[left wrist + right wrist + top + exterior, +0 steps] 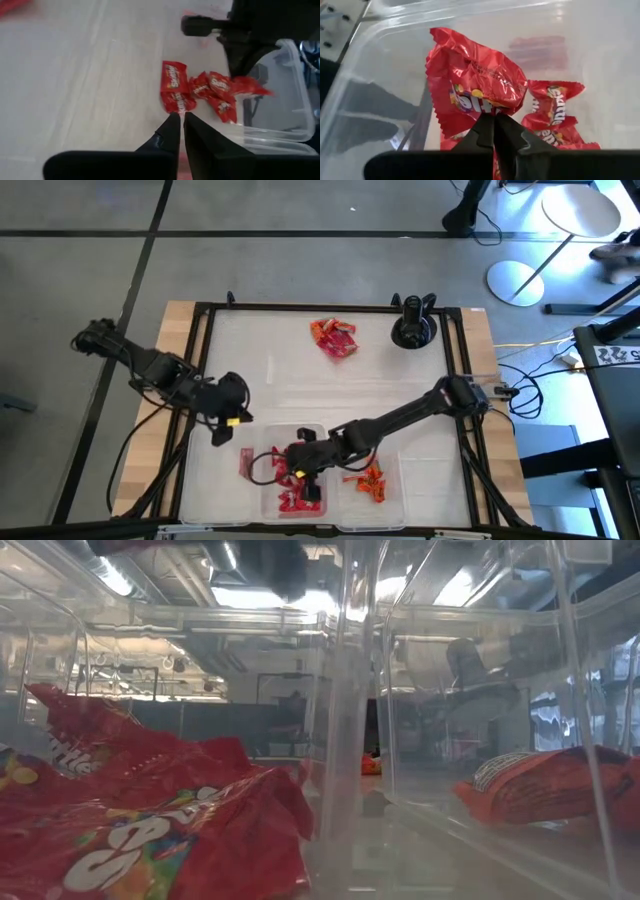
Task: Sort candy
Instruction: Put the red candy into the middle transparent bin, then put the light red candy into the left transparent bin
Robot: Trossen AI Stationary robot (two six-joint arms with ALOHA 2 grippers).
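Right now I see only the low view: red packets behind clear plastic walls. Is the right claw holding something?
Observer: Yes. The right claw is shut on a crinkled red candy packet, over a clear plastic bin.
Operator: And where is the left claw?
Observer: The left claw is outside that bin, over the table, shut with nothing in it.
Operator: Is any candy waiting outside the bins?
Observer: Yes. A small pile of red and orange candy lies at the far side of the table.
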